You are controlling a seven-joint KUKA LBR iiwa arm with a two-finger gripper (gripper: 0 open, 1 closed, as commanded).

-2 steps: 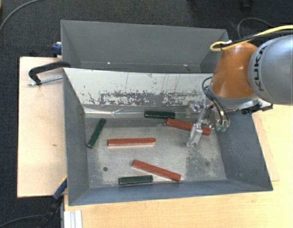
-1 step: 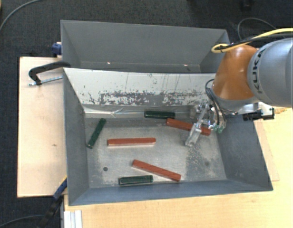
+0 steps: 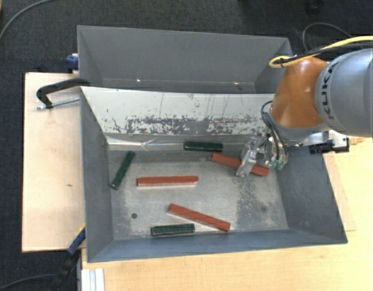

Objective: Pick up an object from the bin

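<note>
Camera view: the gripper (image 3: 248, 162) is down at the back right of the bin (image 3: 307, 205), over a red bar (image 3: 223, 159) lying slantwise on the floor. Whether it touches the bar, and whether it is wide or narrow, I cannot tell. A green bar (image 3: 203, 145) lies just beside that bar's left end, by the back wall. Well apart are a long red bar (image 3: 167, 180) mid-floor, a slanted red bar (image 3: 198, 217) and a dark bar (image 3: 172, 229) at the front, and a tilted green bar (image 3: 122, 169) at the left.
</note>
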